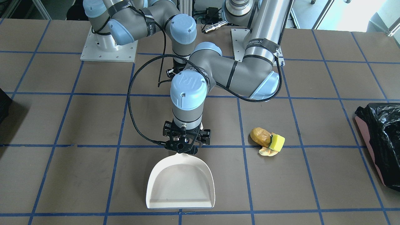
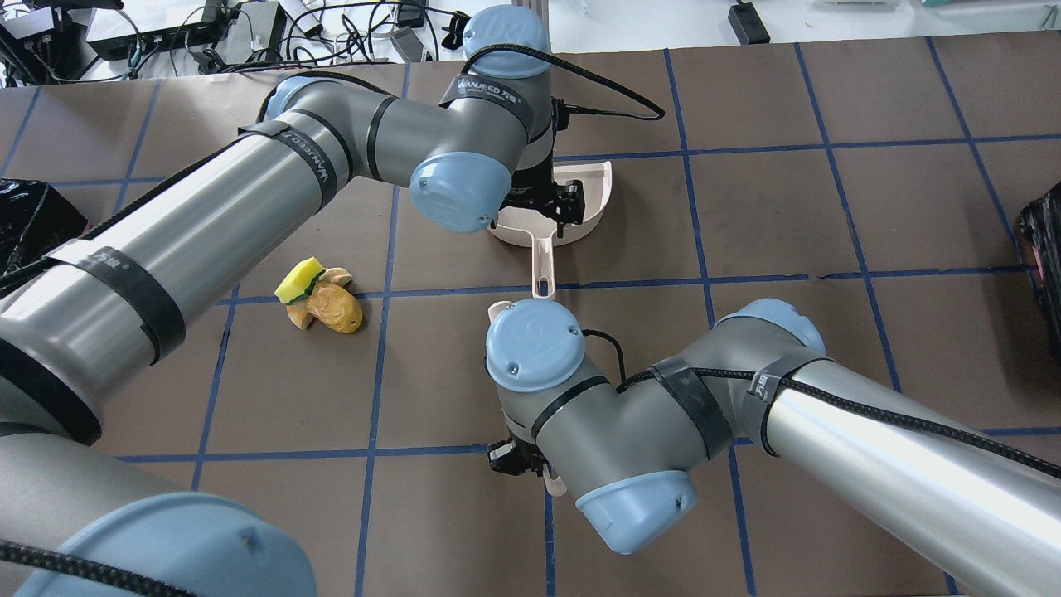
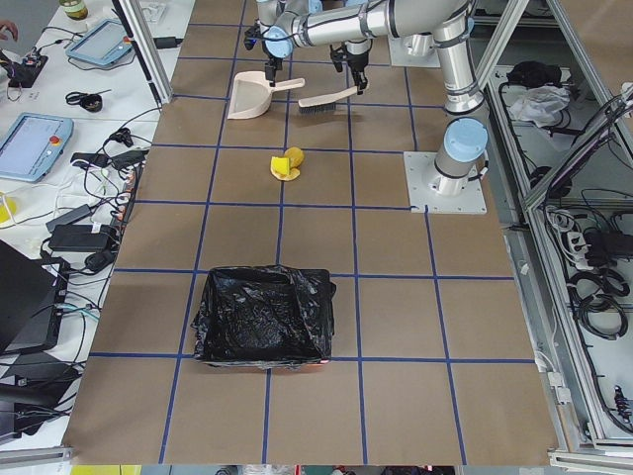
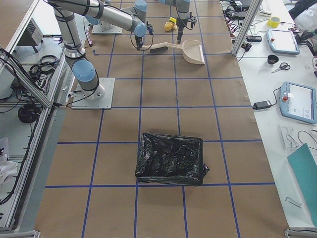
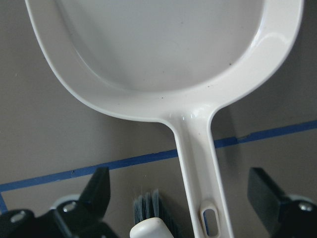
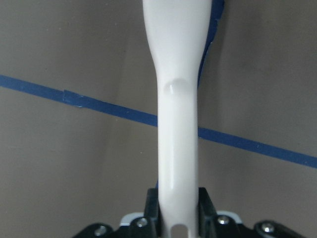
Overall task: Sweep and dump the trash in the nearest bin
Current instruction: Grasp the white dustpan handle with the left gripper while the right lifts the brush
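Observation:
The trash (image 1: 267, 141), a brownish lump, a yellow-green sponge block and a pale slice, lies in a cluster on the table; it also shows in the overhead view (image 2: 319, 298). The white dustpan (image 1: 181, 184) lies flat. My left gripper (image 5: 181, 198) is open, its fingers (image 5: 99, 191) wide on either side of the dustpan handle (image 5: 195, 158) without touching it. My right gripper (image 6: 177, 198) is shut on the white brush handle (image 6: 177, 124), close behind the dustpan. The bin (image 1: 382, 131), pink-sided with a black bag, stands beyond the trash, on my left side.
A second black-bagged bin (image 4: 171, 158) stands toward the table's end on my right side; its edge shows in the overhead view (image 2: 1046, 249). Blue tape lines grid the brown table. Both arms' wrists crowd the table's middle.

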`<state>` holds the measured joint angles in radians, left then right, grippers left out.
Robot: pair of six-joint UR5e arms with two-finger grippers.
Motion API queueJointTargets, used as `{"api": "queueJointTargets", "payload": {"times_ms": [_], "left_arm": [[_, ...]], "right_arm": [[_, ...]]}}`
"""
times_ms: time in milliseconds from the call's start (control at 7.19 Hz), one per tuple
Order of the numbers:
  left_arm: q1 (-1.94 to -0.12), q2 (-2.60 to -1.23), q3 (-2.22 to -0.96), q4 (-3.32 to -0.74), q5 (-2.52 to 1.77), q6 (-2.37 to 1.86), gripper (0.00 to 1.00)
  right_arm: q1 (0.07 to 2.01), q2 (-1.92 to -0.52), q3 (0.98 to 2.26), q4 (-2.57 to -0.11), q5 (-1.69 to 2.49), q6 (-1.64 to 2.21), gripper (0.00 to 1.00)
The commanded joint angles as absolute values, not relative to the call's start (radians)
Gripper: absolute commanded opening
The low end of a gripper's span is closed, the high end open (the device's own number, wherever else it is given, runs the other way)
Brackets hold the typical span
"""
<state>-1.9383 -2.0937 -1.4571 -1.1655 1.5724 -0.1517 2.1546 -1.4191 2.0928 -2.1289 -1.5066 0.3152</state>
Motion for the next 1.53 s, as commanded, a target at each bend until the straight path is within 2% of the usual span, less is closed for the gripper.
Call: {"api": "queueJointTargets", "payload": {"times_ms": [0, 139, 417, 556, 695, 1251, 1390], "left_arm": [[-1.953, -2.095, -1.492, -1.167, 1.562, -0.153, 1.0], [-1.957, -2.095, -1.505, -1.175, 1.552, -0.153, 1.0], [-1.957, -2.097, -1.506, -1.178, 1.514, -0.155, 0.94], [-1.957, -2.102, -1.506, -1.186, 1.514, -0.155, 0.79], [-1.957, -2.105, -1.506, -1.19, 1.514, -0.155, 0.76], [-1.957, -2.114, -1.506, -1.19, 1.513, -0.155, 0.76], [-1.957, -2.114, -1.506, -1.19, 1.511, -0.155, 0.47]], "right_arm": [[2.154, -1.424, 2.094, -2.128, -1.506, 0.327, 0.0], [2.154, -1.427, 2.094, -2.125, -1.506, 0.345, 0.0], [2.16, -1.434, 2.1, -2.12, -1.508, 0.434, 0.0], [2.164, -1.448, 2.102, -2.118, -1.508, 0.487, 0.0], [2.164, -1.474, 2.109, -2.115, -1.509, 0.527, 0.0], [2.166, -1.482, 2.121, -2.118, -1.508, 0.648, 0.0], [2.177, -1.48, 2.12, -2.123, -1.506, 0.685, 0.0]]}}
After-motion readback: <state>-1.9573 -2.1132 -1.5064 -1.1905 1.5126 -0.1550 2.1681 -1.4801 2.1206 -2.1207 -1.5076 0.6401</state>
